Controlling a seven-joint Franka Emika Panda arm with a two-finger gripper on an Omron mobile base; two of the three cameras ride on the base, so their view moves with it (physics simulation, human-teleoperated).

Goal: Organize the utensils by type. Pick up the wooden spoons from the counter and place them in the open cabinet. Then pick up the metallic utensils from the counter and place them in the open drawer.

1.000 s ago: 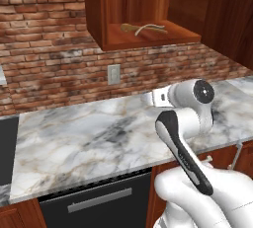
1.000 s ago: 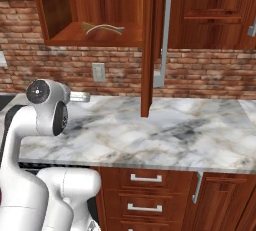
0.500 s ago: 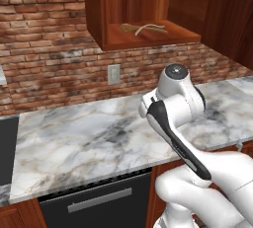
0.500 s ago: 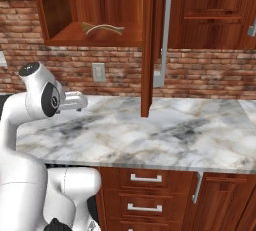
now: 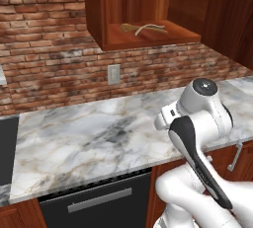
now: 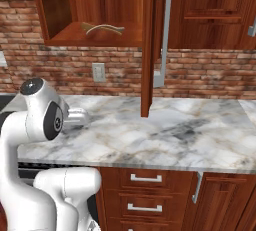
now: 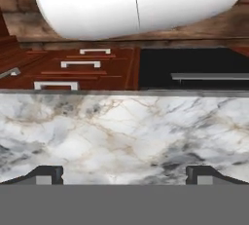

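Both wooden spoons lie crossed on the shelf of the open reddish-brown wall cabinet: the dark brown wooden spoon with the round bowl to the left, the pale tan wooden spoon with the longer handle crossing it. So the cabinet half of the job looks done, and the step in hand is judged to be going for the dark grey metal spoon. Where that spoon lies I cannot tell from here. The two-finger gripper hovers low over the white-grey marble counter, jaws spread wide and holding nothing, looking across the slab toward the front edge and the closed reddish-brown drawer fronts with silver handles below. To do this well, the hand should first sweep along the counter until the spoon comes between the fingertips, then turn so the jaws straddle the thin handle crosswise and come straight down, since a thin handle on hard marble slips away easily. The arm should also swing clear of the hanging cabinet door with the silver bar handle on any move to the right.
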